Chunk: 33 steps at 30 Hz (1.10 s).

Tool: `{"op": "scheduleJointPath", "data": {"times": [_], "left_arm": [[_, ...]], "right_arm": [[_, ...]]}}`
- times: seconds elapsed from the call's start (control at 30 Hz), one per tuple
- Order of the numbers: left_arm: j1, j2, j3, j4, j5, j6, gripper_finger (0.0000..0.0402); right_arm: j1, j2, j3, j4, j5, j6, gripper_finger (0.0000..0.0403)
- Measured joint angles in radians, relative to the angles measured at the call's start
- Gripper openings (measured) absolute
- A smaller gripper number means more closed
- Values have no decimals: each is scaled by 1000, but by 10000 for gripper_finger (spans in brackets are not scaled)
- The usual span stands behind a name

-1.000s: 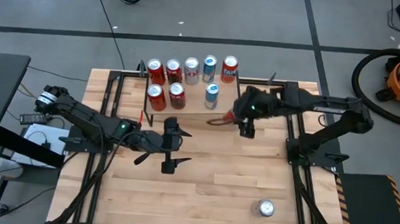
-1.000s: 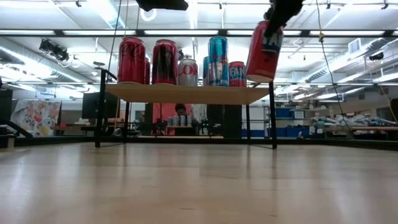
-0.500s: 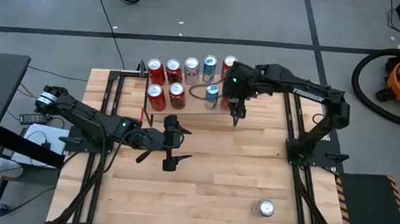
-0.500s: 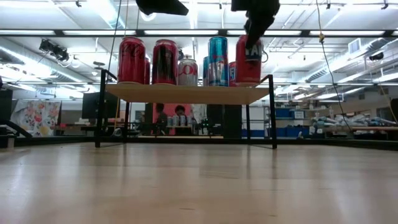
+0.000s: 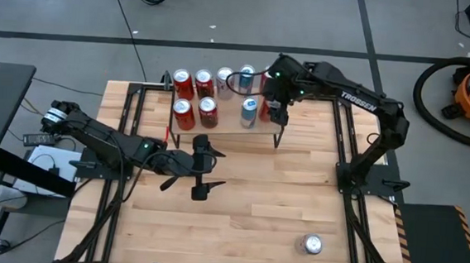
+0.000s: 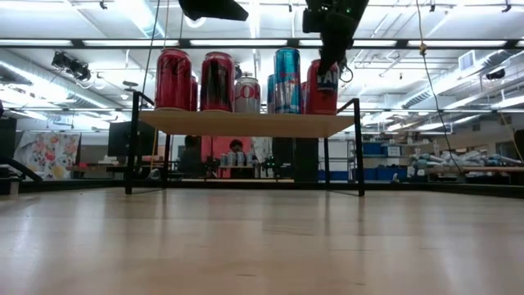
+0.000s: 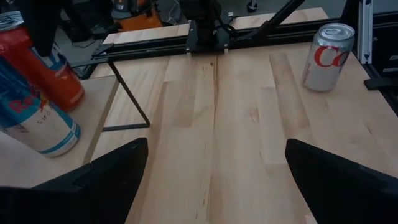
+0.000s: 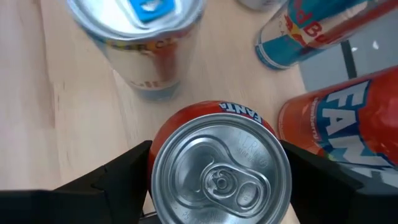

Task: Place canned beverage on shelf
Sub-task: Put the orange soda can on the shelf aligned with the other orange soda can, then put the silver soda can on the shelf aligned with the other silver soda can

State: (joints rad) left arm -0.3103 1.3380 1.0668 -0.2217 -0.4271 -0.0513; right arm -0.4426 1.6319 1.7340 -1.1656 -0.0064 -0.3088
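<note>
On the right part of the shelf (image 5: 219, 124), the right gripper (image 5: 272, 101) reaches down from above and has its two fingers on both sides of an orange Fanta can (image 8: 219, 167), which stands upright on the light-wood board. The right wrist view shows the can's silver top between the dark fingers, closed around its body. A second Fanta can (image 8: 348, 121) stands just beside it, and a slim blue-and-silver can (image 8: 152, 37) stands near, in the front row (the low view shows the held can (image 6: 322, 86) near the shelf's right end). More cans, red and silver ones, fill the left part of the shelf.

The left gripper (image 5: 200, 169) waits over the middle of the table (image 5: 254, 207) with its fingers spread wide and nothing between them. One silver can (image 5: 312, 245) stands alone near the table's front right corner.
</note>
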Motion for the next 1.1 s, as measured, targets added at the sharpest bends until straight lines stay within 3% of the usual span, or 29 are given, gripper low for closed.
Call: {"op": "scheduleJointPath", "data": {"times": [0.17, 0.37, 0.7, 0.93, 1.1], "left_arm": [[0, 0, 0, 0, 0, 1, 391], [0, 0, 0, 0, 0, 1, 391], [0, 0, 0, 0, 0, 1, 391], [0, 0, 0, 0, 0, 1, 391], [0, 0, 0, -1, 0, 2, 391]], "right_arm": [[-21, 1, -1, 2, -40, 10, 341], [-25, 5, -4, -2, -8, 5, 380], [10, -4, 66, -45, 86, 10, 384], [95, -6, 178, -115, 146, 57, 385], [240, -11, 180, -167, 142, 143, 377]]}}
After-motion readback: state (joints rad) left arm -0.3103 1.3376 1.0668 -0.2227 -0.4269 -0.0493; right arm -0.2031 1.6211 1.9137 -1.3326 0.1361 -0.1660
